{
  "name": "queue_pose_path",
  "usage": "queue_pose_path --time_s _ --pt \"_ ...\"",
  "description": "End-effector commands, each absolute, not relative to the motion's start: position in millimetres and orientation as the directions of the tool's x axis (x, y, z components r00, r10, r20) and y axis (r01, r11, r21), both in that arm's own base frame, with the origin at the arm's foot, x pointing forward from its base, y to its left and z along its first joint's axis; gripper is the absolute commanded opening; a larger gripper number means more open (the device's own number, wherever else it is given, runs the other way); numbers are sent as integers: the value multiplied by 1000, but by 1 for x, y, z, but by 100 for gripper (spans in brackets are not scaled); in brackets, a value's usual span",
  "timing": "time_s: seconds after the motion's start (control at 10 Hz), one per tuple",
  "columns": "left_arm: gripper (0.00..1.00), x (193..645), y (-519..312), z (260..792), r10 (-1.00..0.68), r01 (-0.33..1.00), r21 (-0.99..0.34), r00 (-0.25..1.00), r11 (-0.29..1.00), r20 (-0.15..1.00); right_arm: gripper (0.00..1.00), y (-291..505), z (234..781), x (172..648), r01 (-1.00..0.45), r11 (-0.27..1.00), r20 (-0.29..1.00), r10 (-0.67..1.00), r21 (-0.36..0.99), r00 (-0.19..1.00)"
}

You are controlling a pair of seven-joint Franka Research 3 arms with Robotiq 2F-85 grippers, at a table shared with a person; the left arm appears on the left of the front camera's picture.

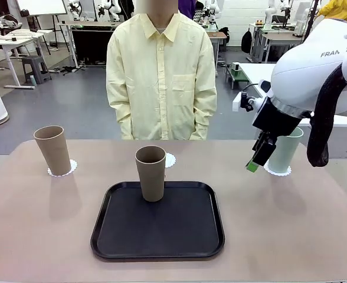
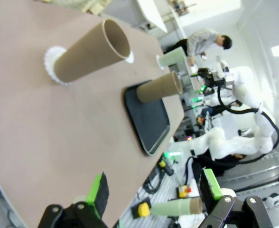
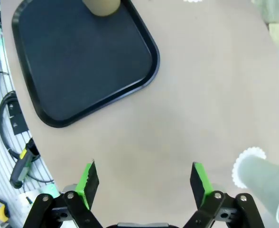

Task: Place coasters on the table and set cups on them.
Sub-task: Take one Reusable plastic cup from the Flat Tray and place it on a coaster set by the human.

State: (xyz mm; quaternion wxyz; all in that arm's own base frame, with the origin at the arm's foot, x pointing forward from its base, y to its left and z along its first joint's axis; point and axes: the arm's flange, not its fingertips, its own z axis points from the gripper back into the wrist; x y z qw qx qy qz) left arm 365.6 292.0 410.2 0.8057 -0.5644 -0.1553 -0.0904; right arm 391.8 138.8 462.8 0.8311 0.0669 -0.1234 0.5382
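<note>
Left gripper [image 2: 153, 190] at the near edge of the table [image 1: 38, 224], jaws wide apart with nothing between them, green pads in view but the finger bases cut off by the frame. Far left on the tabletop: light tan cup [image 1: 53, 150], upright on a coaster [image 1: 72, 168], with just the doily's scalloped rim peeking out round the base. Centre: black tray [image 1: 157, 236] with the darker brown cup [image 1: 151, 173] upright at its far edge. Just behind that cup, a second coaster [image 1: 170, 160], bare, mostly hidden, only its right edge visible. Beyond the table, a person [image 1: 161, 76] in a pale yellow shirt, hands out of sight. Right: mint green cup [image 1: 285, 150] upright on the third coaster [image 1: 278, 171], its left side partly covered by the right gripper [image 1: 255, 162] hanging just in front, not touching. From the front, one green pad visible and the gap hard to read; from the right wrist, jaws spread wide over bare tabletop, empty, with the mint cup cut off at the frame's lower right corner.
</note>
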Motion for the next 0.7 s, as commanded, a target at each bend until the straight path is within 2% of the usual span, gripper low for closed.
queue_pose_path --time_s 0.0,0.4,0.5,0.6 --pt "100 364 294 413 36 317 -883 936 346 350 100 150 466 383 -913 403 281 885 -67 371" --pt "100 364 294 413 36 317 -883 936 346 350 100 151 472 385 -922 385 292 887 -43 357" --pt "100 364 294 413 36 317 -883 936 346 350 100 153 465 395 -986 162 389 911 -29 138" --pt "100 364 294 413 36 317 -883 936 346 350 100 160 452 410 -998 -16 512 858 -61 -45"
